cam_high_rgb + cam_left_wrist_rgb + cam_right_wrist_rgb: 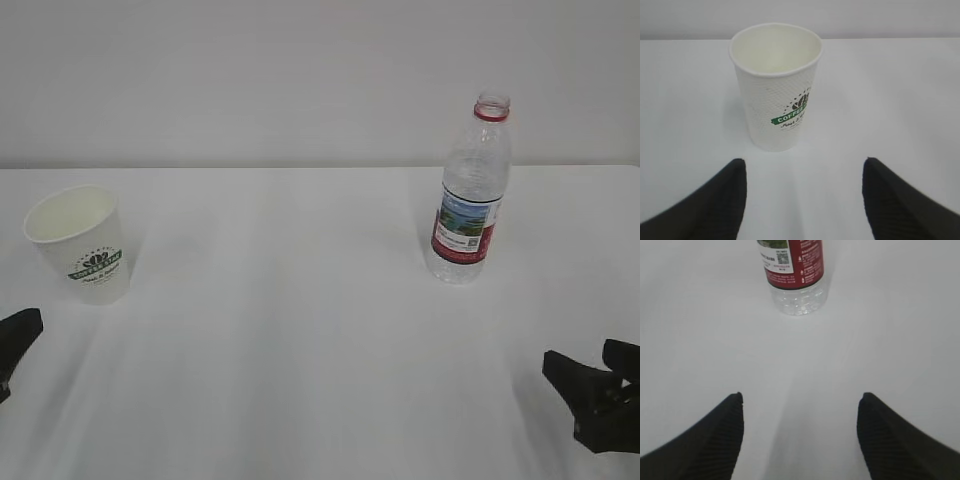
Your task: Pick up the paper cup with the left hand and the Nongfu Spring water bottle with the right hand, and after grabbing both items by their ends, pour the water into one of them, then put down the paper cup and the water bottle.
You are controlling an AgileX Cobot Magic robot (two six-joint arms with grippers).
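The white paper cup (82,245) with a green logo stands upright on the white table at the left; the left wrist view shows the paper cup (776,85) just ahead of my left gripper (803,165), whose jaws are open and empty. Only one finger of that gripper (14,338) shows at the exterior view's left edge. The uncapped Nongfu Spring water bottle (470,195) stands upright at the right. My right gripper (800,399) is open and empty, some way short of the bottle (794,272); the same gripper (590,375) sits at the lower right. The water cannot be made out.
The white table (300,330) runs back to a plain white wall (300,70). Nothing else stands on it between the cup and the bottle.
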